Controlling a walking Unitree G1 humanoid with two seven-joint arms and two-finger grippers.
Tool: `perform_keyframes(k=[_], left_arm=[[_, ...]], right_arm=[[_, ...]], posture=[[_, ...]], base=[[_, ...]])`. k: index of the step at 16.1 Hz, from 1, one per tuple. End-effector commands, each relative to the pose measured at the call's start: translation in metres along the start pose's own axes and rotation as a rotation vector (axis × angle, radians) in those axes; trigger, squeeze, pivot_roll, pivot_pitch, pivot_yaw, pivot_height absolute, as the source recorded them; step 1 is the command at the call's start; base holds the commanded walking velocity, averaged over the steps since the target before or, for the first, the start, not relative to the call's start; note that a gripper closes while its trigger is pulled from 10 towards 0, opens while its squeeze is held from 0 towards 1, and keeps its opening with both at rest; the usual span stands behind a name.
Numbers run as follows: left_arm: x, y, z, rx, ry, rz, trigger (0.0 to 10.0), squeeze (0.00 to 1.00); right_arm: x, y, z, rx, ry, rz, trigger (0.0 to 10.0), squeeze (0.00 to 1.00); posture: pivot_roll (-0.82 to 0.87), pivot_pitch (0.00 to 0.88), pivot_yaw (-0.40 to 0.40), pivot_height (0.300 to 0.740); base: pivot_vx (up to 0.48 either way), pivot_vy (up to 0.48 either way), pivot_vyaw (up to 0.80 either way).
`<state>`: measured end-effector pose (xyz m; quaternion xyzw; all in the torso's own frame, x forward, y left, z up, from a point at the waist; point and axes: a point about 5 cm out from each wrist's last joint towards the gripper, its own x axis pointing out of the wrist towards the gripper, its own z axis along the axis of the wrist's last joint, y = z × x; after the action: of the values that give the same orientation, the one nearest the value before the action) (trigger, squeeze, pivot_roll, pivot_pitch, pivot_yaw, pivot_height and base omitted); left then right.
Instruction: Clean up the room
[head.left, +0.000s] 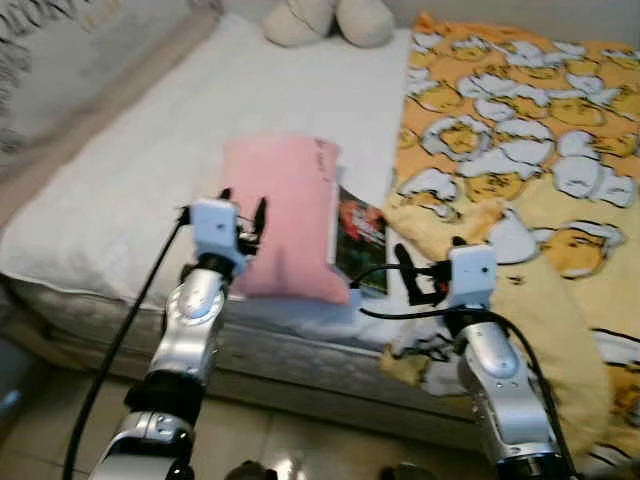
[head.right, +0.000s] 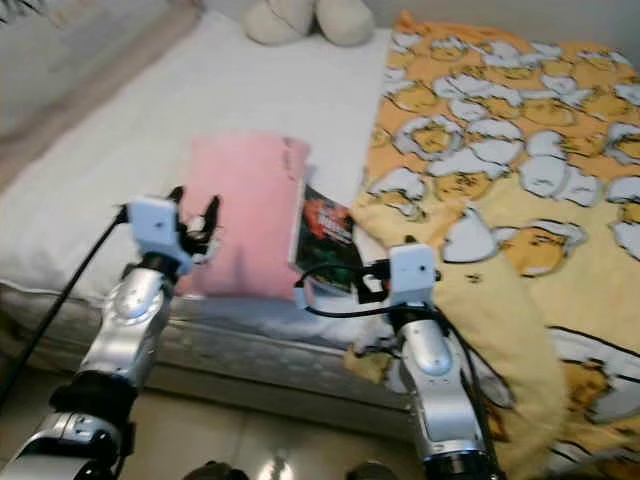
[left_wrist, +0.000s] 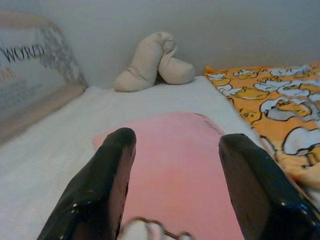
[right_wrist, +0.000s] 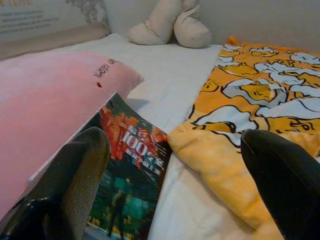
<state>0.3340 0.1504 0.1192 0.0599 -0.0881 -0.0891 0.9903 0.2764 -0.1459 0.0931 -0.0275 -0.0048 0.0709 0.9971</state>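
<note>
- The pink pillow (head.left: 283, 215) lies flat on the white bed (head.left: 150, 170), near its front edge at about 6 o'clock of the mattress; a book (head.left: 361, 238) with a dark red and green cover lies touching the pillow's 3 o'clock side, partly tucked under it.
- At 3 o'clock of the book a yellow duck-print blanket (head.left: 520, 150) is rumpled and spills over the bed's front edge; a beige plush toy (head.left: 330, 20) sits at 12 o'clock by the wall.
- The left pincer (head.left: 243, 222) hovers over the pillow's near left corner, fingers (left_wrist: 102, 185) spread apart and empty.
- The right pincer (head.left: 412, 276) hangs just in front of the book and blanket edge, fingers (right_wrist: 75, 175) wide apart, holding nothing.
- The pillow looks light, soft and compressible; a pinch on a corner or edge seam would likely hold best.
- The book appears thin, stiff and glossy, so probably slippery; gripping its exposed free edge seems safest.
</note>
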Motion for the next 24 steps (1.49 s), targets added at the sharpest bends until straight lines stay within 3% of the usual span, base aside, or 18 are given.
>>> perform_keyframes(k=[1,5,8,12,13,14,16,18,19,20,21,23,24], left_arm=[[0.003,0.006,-0.002,0.040,0.043,0.009,10.0,0.00],[0.008,0.004,0.003,0.056,0.062,0.004,10.0,0.00],[0.005,-0.007,-0.005,0.036,0.095,-0.010,10.0,0.00],[0.008,-0.004,-0.006,0.031,0.113,0.016,10.0,0.00],[0.008,0.003,-0.005,0.010,0.095,0.047,10.0,0.09],[0.008,0.008,-0.004,-0.003,0.094,0.066,10.0,1.00],[0.009,0.015,-0.006,0.005,0.120,0.118,10.0,1.00],[0.007,0.015,-0.010,-0.056,0.160,0.167,10.0,1.00],[-0.001,0.017,-0.014,-0.117,0.165,0.224,10.0,0.67],[-0.012,0.017,-0.016,-0.136,0.166,0.253,10.0,0.00],[-0.024,0.009,-0.015,-0.100,0.145,0.227,10.0,0.00],[-0.027,0.001,-0.012,-0.074,0.135,0.201,10.0,0.00],[-0.021,-0.001,-0.007,-0.088,0.105,0.188,10.0,0.17]], right_arm=[[0.004,0.004,0.001,-0.006,-0.017,0.004,10.0,0.00],[0.004,0.000,-0.004,-0.030,0.005,-0.014,10.0,0.00],[-0.001,-0.004,-0.009,-0.052,0.013,-0.017,10.0,0.00],[0.000,-0.005,-0.008,-0.069,0.000,-0.014,10.0,0.00],[0.001,-0.005,-0.007,-0.071,-0.003,-0.013,10.0,0.00],[0.002,-0.005,-0.006,-0.072,-0.006,-0.015,10.0,0.00],[0.006,-0.003,-0.005,-0.072,-0.007,-0.007,10.0,0.00],[0.010,0.003,-0.001,-0.074,-0.009,0.030,10.0,0.00],[0.011,0.005,0.001,-0.078,-0.008,0.053,10.0,0.00],[0.011,0.005,0.003,-0.072,-0.015,0.061,10.0,0.00],[0.009,0.003,0.002,-0.059,-0.016,0.054,10.0,0.00],[0.006,0.002,-0.002,-0.065,-0.010,0.052,10.0,0.00],[0.005,0.002,-0.006,-0.081,0.009,0.040,10.0,0.00]], posture=[[-0.15,0.000,0.066,0.740],[-0.16,0.000,0.072,0.740],[-0.18,0.000,0.072,0.740],[-0.18,0.000,0.066,0.740],[-0.18,0.000,0.062,0.740],[-0.18,0.000,0.060,0.740],[-0.18,0.000,0.059,0.740],[-0.18,0.000,0.058,0.740],[-0.18,0.000,0.059,0.740],[-0.18,0.000,0.057,0.740],[-0.17,0.000,0.052,0.740],[-0.16,0.000,0.051,0.740],[-0.15,0.000,0.045,0.740]], base=[[0.000,0.000,0.00],[0.000,0.000,-0.38],[0.000,0.000,-0.75],[0.000,0.000,0.00],[0.000,0.000,0.00],[0.000,0.000,0.00],[0.000,0.000,0.00],[0.000,0.000,0.00],[0.000,0.000,0.00],[0.000,0.000,0.48],[0.000,0.000,0.71],[0.000,0.000,0.64],[0.000,0.000,0.00]])
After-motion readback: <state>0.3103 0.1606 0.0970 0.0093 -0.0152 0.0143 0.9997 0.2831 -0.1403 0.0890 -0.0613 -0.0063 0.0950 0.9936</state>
